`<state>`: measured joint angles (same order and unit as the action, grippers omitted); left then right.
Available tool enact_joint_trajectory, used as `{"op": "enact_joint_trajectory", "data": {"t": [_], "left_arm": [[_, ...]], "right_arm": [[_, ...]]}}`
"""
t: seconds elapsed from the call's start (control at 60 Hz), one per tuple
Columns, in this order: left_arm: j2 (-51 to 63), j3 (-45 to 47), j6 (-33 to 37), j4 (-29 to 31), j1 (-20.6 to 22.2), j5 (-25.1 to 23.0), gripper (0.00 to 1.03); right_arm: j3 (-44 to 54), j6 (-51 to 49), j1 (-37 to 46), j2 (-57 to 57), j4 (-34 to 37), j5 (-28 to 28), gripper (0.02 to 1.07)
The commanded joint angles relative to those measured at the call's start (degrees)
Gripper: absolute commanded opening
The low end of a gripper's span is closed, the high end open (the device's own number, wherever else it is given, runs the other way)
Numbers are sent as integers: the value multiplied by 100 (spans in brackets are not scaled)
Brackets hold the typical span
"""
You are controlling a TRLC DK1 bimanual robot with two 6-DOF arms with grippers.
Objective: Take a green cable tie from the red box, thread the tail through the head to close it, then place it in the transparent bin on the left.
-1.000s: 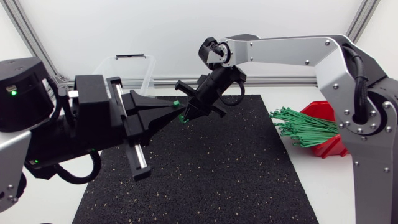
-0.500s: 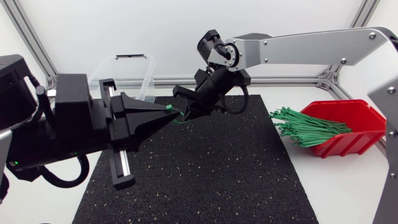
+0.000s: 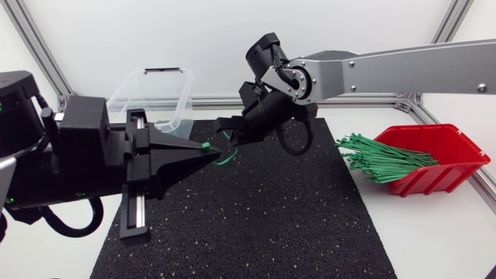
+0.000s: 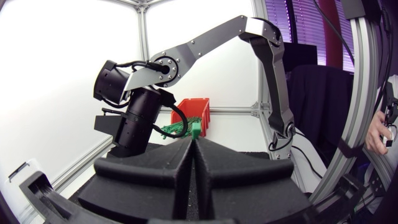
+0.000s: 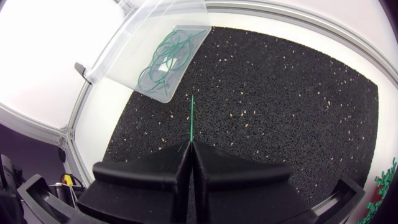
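Hanging above the far-left part of the black mat, the green cable tie is a thin bright-green strap that bows in a slack curve between the two grippers. The left gripper is clenched on its small blocky head, which pokes out as a green nub at the very tip of the closed fingers. The right gripper, also over the mat's far-left part, is pinched tight on the tail. From its own camera the tail sticks straight out from the fingertips as a hair-thin line.

The stretch of strap inside each pair of fingers is hidden. I cannot tell whether the tail has gone through the head.

Off the mat's far-left corner stands the transparent bin, with several looped green ties lying in it; the loops overlap, so I cannot count them. Off the mat's right edge sits the red box, its left side covered by a spilling bundle of straight green ties whose ends reach the mat's edge.
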<state>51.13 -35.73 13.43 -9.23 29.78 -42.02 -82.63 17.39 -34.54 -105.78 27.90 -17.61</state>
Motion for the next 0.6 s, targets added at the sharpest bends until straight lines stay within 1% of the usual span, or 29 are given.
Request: {"op": "enact_joint_trajectory", "data": {"t": [0.0,0.083,0.2,0.25,0.333,0.417,0.483,0.533,0.583], "left_arm": [[-86,-93,-201,9,-130,-254,4],[-95,-110,-280,71,-245,-483,4],[-104,-110,-411,80,-394,-746,4],[-104,-128,-526,88,-491,-1001,4],[-95,-145,-640,97,-605,-1221,4],[-104,-145,-675,150,-719,-1511,4],[-112,-110,-675,159,-746,-1599,4],[-112,-93,-675,185,-877,-1854,4],[-112,-66,-675,194,-948,-1968,4]], "right_arm": [[379,-315,-140,391,-285,161,8],[573,-447,-219,628,-408,170,8],[907,-649,-395,971,-751,416,8],[1038,-710,-439,1112,-936,451,8],[1214,-877,-474,1296,-1103,451,8],[1583,-1071,-536,1639,-1577,556,8],[1768,-1194,-553,1841,-1788,609,8],[1970,-1352,-580,1991,-2043,715,8],[2119,-1466,-588,2096,-2228,767,8]]}}
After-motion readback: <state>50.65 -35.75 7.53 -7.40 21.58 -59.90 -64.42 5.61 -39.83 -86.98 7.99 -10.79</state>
